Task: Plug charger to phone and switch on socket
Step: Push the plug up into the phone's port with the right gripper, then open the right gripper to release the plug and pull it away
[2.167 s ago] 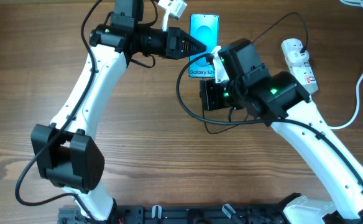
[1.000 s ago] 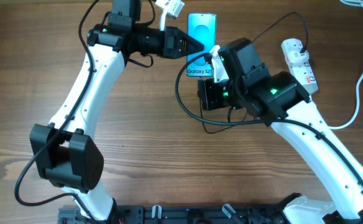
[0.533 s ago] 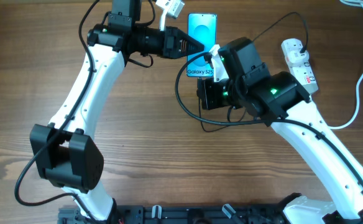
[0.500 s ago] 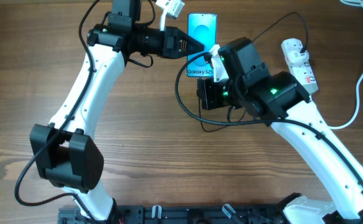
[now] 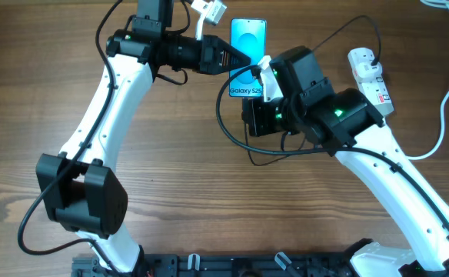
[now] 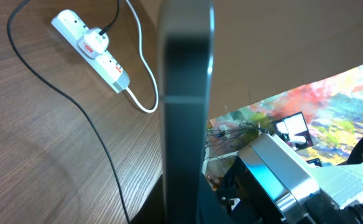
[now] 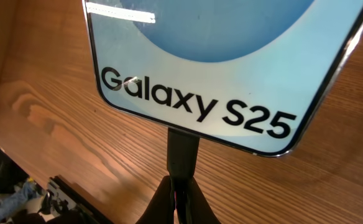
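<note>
Right fingers [image 7: 165, 206] clamp the charger plug [image 7: 183, 152], its tip touching the phone [image 7: 219, 56] just ahead; left fingers [image 5: 223, 54] grip the phone's side.

Turquoise phone [image 5: 247, 46], black charger plug [image 7: 183, 154] seemingly touching its lettered end, white socket [image 5: 377, 91] rightward

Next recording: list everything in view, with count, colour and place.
phone: one, turquoise screen, far side of the table, between the arms
charger: one, black cable, plug tip at the phone's lower edge
adapter: one, white, sitting in the socket
socket: one, white with red marks, far right
white cord: one, leaving the socket's end
table: one, brown wood
left hand: one, black, shut on the phone
right hand: one, shut on the charger's plug
</note>
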{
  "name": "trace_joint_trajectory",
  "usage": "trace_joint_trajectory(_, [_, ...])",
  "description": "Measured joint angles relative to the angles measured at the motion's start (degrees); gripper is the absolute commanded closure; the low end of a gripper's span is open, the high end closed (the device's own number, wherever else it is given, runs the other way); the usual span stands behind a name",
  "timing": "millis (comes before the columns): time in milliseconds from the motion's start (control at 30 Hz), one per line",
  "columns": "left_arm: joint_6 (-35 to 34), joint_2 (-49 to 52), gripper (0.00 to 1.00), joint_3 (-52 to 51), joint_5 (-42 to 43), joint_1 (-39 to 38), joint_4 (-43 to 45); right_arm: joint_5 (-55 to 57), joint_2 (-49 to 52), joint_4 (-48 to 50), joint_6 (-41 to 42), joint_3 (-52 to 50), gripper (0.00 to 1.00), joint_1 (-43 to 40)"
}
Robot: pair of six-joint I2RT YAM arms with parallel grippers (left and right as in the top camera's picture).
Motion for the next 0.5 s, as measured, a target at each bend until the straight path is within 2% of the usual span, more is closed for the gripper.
trace_joint_trajectory(500, [1.03,0.00,0.96,0.35,1.07,0.63,-1.36,-0.46,0.00,1.42,0.00,-0.07,0.96,0.09])
